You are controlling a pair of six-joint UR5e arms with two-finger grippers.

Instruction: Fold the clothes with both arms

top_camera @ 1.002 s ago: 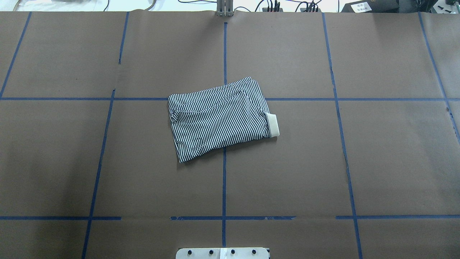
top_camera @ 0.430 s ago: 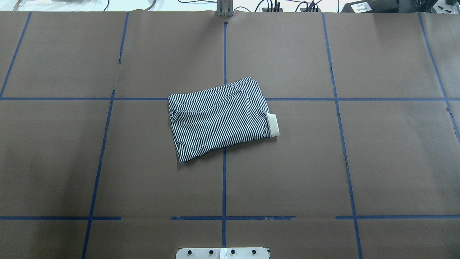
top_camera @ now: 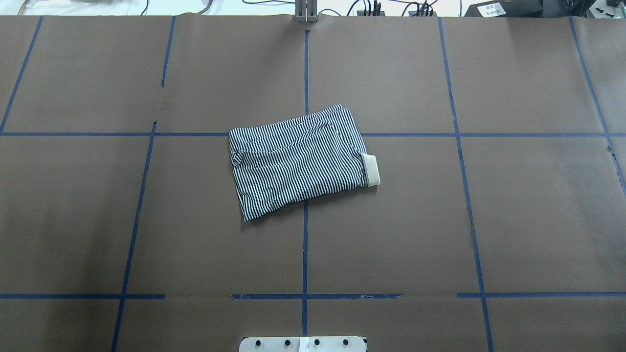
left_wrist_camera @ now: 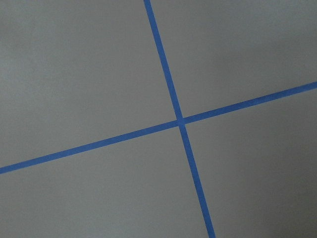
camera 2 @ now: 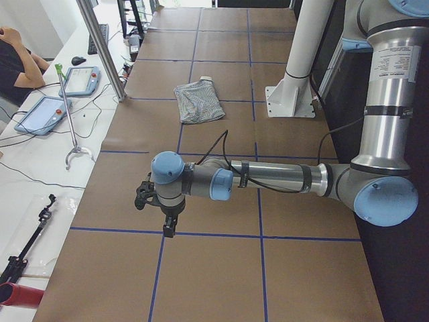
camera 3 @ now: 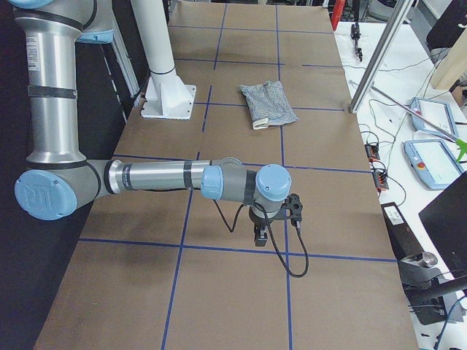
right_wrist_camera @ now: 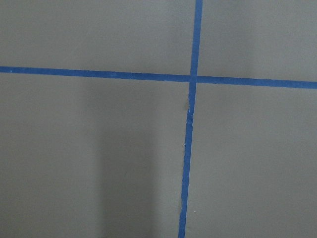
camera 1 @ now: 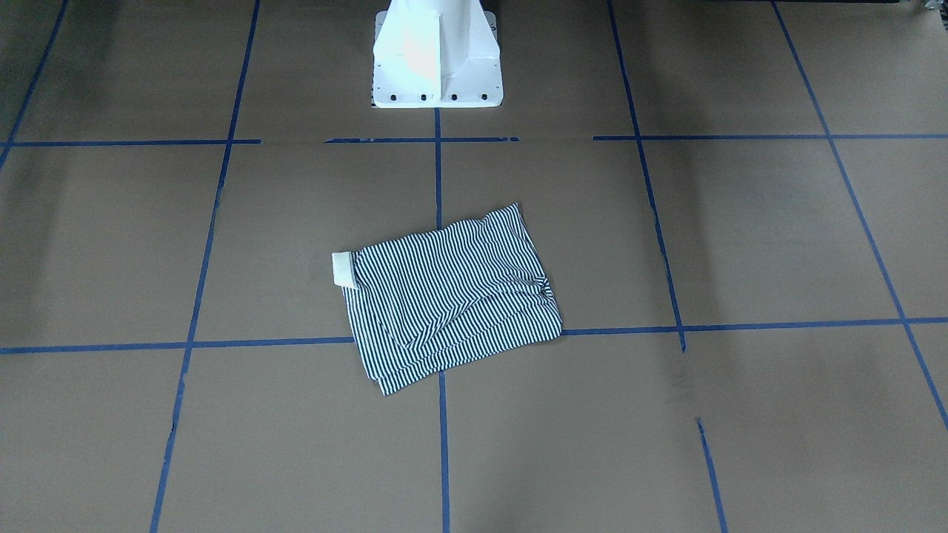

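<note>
The clothes are one folded striped polo shirt point(top_camera: 299, 161) lying flat near the table's middle, its cream collar point(top_camera: 371, 169) sticking out on the right in the overhead view. It also shows in the front-facing view point(camera 1: 452, 296) and both side views point(camera 2: 200, 102) point(camera 3: 268, 103). Neither arm touches it. My left gripper point(camera 2: 167, 225) hangs over bare paper far to the shirt's left, and my right gripper point(camera 3: 260, 237) far to its right. Only the side views show them, so I cannot tell whether they are open or shut. Both wrist views hold only brown paper and blue tape.
Brown paper with blue tape grid lines point(top_camera: 305, 244) covers the table. The white pedestal base point(camera 1: 435, 59) stands at the robot's edge. Past the far edge are cables point(top_camera: 371, 7), a metal post point(camera 2: 100, 47), tablets point(camera 2: 80, 80) and a seated person point(camera 2: 17, 57).
</note>
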